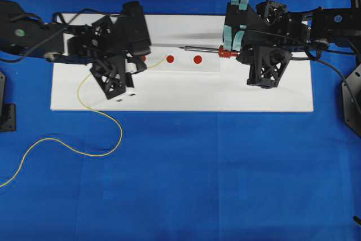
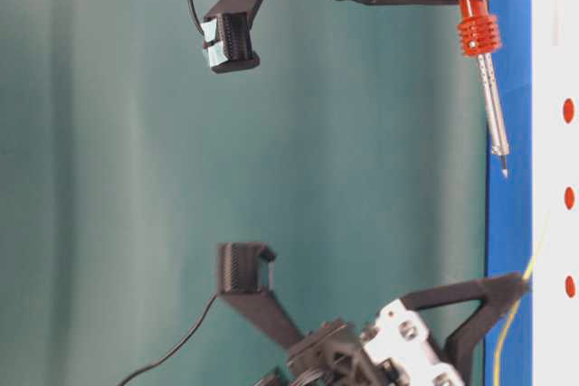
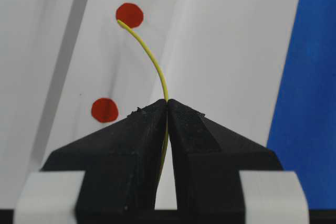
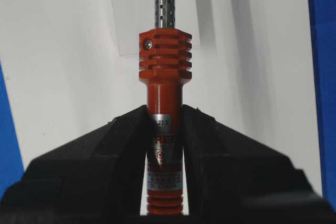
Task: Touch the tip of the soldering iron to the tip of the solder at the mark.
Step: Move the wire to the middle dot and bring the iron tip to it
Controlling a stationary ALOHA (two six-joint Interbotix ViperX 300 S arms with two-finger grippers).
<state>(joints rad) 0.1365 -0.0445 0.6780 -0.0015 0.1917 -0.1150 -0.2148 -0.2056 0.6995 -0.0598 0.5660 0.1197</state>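
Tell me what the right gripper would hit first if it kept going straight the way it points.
The right gripper points left along the white board, holding the soldering iron. Its tip would probably meet the left gripper near the solder, though height is unclear.

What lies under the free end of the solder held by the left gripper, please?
The solder tip sits over a red dot on the white board, seen from the left wrist. Whether it touches cannot be told. The left gripper covers the wire behind.
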